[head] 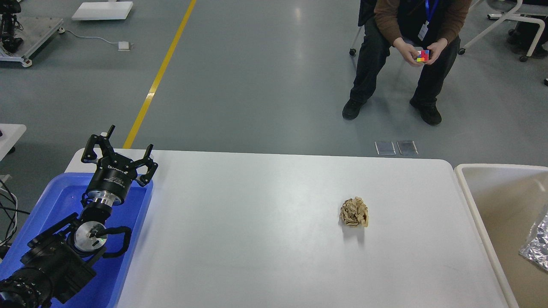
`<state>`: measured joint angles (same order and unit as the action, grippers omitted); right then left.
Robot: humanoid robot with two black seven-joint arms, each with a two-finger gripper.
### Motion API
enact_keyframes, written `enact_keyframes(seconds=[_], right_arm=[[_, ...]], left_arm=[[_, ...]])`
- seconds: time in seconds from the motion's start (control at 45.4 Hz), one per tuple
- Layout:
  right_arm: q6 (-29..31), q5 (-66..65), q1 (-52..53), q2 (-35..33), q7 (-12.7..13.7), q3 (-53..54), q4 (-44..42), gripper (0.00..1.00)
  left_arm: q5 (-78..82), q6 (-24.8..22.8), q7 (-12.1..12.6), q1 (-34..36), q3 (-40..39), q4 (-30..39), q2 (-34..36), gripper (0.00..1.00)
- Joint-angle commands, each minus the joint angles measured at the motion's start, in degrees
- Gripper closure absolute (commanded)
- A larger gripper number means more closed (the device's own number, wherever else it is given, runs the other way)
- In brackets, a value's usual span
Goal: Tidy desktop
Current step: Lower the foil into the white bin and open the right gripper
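The desktop (265, 231) is a wide white tabletop with rounded corners. A crumpled brown paper ball (354, 211) lies on it, right of the middle. My left gripper (119, 150) is open and empty, held above the far end of the blue tray (55, 201) at the left edge, far from the paper ball. A crinkled silver foil piece (536, 248) is inside the cream bin (471, 201) at the right. My right gripper is out of view.
A seated person (406, 38) holds a coloured puzzle cube beyond the table's far edge. A yellow floor line (158, 77) runs behind the table. Another white table corner (10, 130) shows at far left.
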<state>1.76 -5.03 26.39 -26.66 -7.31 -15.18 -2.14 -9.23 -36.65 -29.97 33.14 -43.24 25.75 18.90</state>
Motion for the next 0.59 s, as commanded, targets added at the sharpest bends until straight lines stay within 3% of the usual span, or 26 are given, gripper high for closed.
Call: enact_keyframes(seconds=[0.0, 0.528, 0.572], right_arm=[[-0.88, -2.62, 0.94, -0.24, -0.42, -2.58, -1.82, 1.00], [-0.97, -5.61, 4.81, 1.43, -0.42, -4.60, -1.82, 1.00], [-0.97, -5.61, 4.99, 1.52, -0.42, -4.77, -1.82, 0.95]], left_arm=[[0.00, 0.00, 0.00, 0.00, 0.00, 0.00, 0.00, 0.00], [0.00, 0.00, 0.00, 0.00, 0.00, 0.00, 0.00, 0.00], [0.00, 0.00, 0.00, 0.00, 0.00, 0.00, 0.00, 0.00]])
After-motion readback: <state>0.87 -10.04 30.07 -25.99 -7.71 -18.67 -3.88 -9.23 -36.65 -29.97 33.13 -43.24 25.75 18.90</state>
